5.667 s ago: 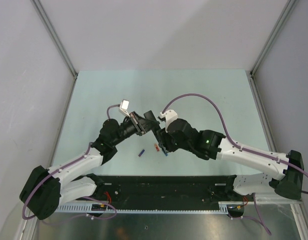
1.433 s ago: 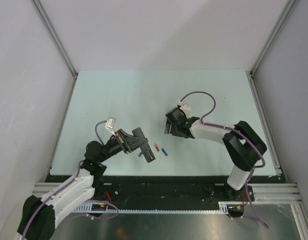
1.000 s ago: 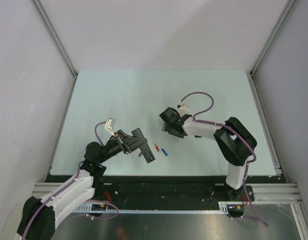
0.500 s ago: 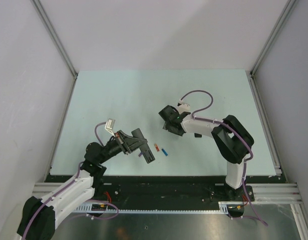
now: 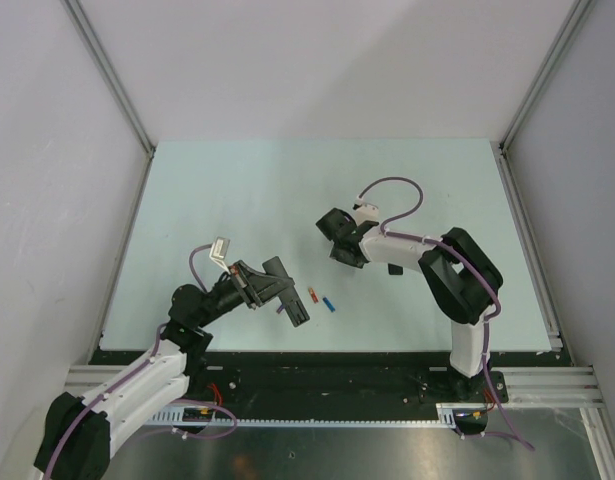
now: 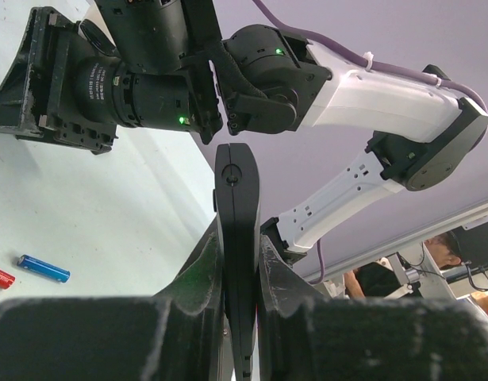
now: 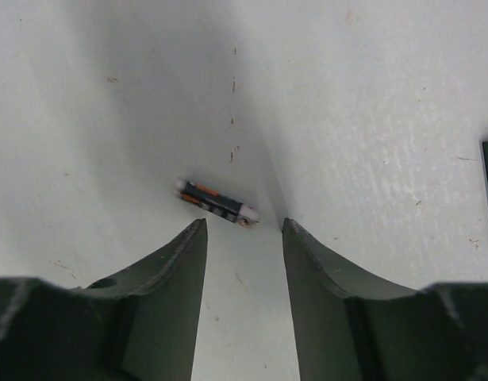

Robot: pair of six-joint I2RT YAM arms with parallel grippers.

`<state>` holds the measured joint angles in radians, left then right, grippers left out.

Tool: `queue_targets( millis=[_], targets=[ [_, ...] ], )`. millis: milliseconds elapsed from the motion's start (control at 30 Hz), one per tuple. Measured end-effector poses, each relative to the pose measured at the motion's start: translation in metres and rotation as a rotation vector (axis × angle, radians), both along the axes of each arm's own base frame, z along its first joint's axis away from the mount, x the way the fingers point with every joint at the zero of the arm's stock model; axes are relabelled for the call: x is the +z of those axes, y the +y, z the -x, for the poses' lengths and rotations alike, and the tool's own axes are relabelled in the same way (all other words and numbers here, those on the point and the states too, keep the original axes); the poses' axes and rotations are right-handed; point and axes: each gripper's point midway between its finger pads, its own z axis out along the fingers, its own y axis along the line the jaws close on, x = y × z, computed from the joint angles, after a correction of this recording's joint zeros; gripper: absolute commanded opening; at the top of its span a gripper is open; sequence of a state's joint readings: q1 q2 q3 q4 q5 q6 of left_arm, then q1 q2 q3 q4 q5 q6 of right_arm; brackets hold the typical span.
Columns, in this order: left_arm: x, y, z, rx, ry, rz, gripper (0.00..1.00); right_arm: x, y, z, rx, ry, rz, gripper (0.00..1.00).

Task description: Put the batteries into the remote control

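Remote control: slim black bar (image 6: pixel 236 190), lifted off the bench (image 5: pixel 237 190), at about 7 o'clock of the bench's middle in the top view (image 5: pixel 297 310).
Battery bay: not made out in any view; open or covered, cannot tell.
Purple-blue battery: (image 5: pixel 279 309) on the bench at 9 o'clock of the remote control's outer end, just beside it; touching or not, cannot tell.
Red-orange battery: (image 5: pixel 313 294) at 3 o'clock of the remote control, near it.
Bright blue battery: (image 5: pixel 329 303) just beyond the red-orange one, at its 4 o'clock, apart from it.
Dark battery: (image 7: pixel 216 203) with orange marks, lying flat on the bench under the right arm; hidden in the top view.
Progress: nothing loaded, judging by all four cells lying loose; picking up, lining up and seating each one left to do.
Left jaws: clamped on the remote control's flat sides, fingers (image 6: pixel 202 270) pressed against it, bar pointing to 12 o'clock in the wrist view.
Right jaws: partly apart, holding nothing, touching nothing visible; dark battery at 11 o'clock of the gap, just past the fingertips (image 7: pixel 184 254), not between them.
Likely step: closing in on the dark battery.
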<state>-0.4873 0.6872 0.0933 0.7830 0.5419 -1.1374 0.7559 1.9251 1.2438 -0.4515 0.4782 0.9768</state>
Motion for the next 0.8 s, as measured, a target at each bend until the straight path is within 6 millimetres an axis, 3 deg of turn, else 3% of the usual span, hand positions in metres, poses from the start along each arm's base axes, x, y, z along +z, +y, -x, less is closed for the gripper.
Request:
queue_targets(
  millis=[233, 400, 500, 800],
  targets=[
    [-0.001, 0.000, 0.000, 0.000, 0.005, -0.003, 0.00, -0.001, -0.003, -0.002, 0.017, 0.001, 0.020, 0.41],
    [-0.002, 0.000, 0.000, 0.000, 0.006, -0.003, 0.00, 0.000, 0.000, -0.004, 0.056, -0.003, 0.025, 0.66],
    [-0.003, 0.000, 0.000, 0.000, 0.008, -0.004, 0.00, 0.001, 0.004, -0.005, 0.077, -0.006, 0.019, 0.72],
    [-0.005, 0.000, 0.000, 0.000, 0.012, -0.006, 0.00, 0.002, 0.010, -0.003, 0.065, 0.022, 0.024, 0.70]
  ],
)
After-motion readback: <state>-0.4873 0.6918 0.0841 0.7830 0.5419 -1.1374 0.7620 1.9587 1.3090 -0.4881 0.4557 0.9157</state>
